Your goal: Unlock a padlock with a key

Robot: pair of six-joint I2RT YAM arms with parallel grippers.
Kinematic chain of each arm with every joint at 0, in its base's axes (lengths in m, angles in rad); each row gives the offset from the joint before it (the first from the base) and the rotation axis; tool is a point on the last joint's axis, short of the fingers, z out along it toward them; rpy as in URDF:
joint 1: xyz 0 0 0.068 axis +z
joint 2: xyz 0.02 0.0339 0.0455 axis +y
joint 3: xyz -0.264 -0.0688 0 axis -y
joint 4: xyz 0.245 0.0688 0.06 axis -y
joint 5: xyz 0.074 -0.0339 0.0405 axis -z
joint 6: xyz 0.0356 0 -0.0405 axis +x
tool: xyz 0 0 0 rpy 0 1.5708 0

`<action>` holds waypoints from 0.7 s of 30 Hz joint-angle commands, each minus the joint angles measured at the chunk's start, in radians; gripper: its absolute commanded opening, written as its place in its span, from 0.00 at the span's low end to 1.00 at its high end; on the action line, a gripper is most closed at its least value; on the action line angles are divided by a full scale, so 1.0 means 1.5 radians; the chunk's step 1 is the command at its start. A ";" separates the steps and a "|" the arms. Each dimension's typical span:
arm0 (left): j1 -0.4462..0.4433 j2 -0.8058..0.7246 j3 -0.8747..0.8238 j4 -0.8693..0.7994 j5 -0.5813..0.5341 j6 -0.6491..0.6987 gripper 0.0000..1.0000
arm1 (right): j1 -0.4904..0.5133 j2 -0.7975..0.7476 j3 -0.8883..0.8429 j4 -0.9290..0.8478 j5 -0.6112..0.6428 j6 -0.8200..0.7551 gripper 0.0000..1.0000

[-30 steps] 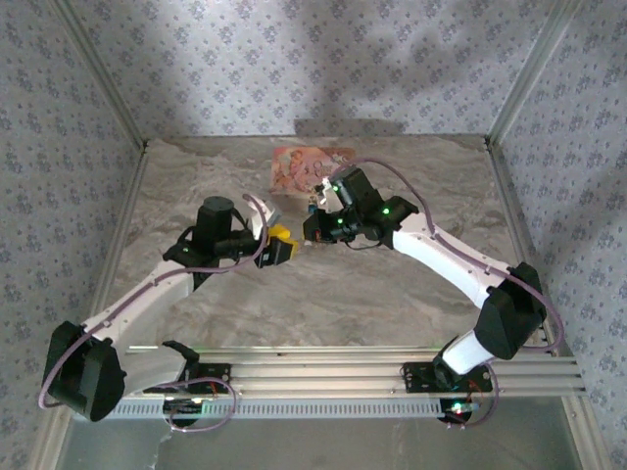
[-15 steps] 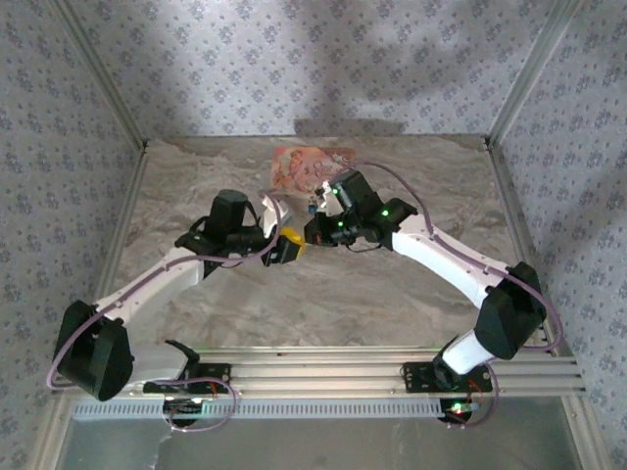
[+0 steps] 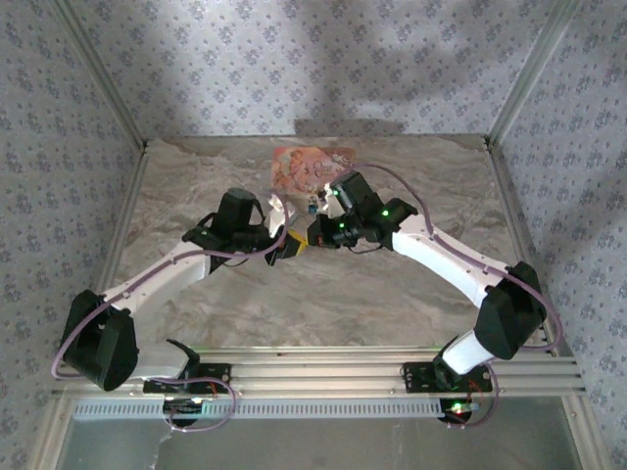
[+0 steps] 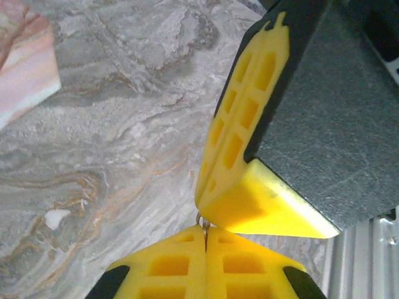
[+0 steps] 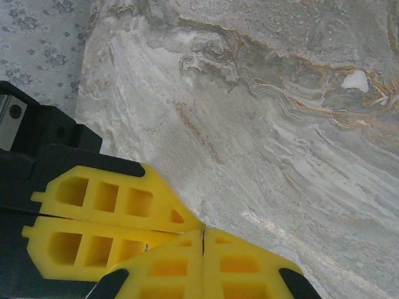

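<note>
The left gripper (image 3: 296,245), having swung right, is now pinching a thin metal sliver, likely the key (image 4: 203,223), tip to tip with the right gripper (image 3: 312,239), whose fingers are pressing together. The padlock (image 3: 312,205) is sitting just beyond them, near the pink box (image 3: 312,166), so a handover seems to be starting.

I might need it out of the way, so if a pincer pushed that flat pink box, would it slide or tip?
Probably slide: the pink box lies flat and low on the smooth-looking table, so tipping seems unlikely. It looks like thin printed card, so likely light; an off-centre push may spin it.
</note>
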 commanded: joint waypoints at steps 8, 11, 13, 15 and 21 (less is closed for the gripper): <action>-0.010 0.003 0.022 0.016 0.012 -0.028 0.00 | -0.001 0.006 0.025 0.019 -0.020 0.009 0.00; -0.005 -0.006 0.010 0.043 0.010 -0.066 0.00 | -0.004 -0.001 0.023 0.020 -0.014 0.016 0.07; -0.002 -0.013 -0.002 0.066 -0.020 -0.108 0.00 | -0.010 -0.007 0.018 0.028 -0.017 0.025 0.12; 0.003 -0.020 -0.019 0.095 -0.047 -0.157 0.00 | -0.020 -0.017 0.012 0.040 -0.025 0.036 0.22; 0.031 -0.040 -0.068 0.184 -0.091 -0.334 0.00 | -0.045 -0.044 -0.011 0.055 -0.020 0.051 0.38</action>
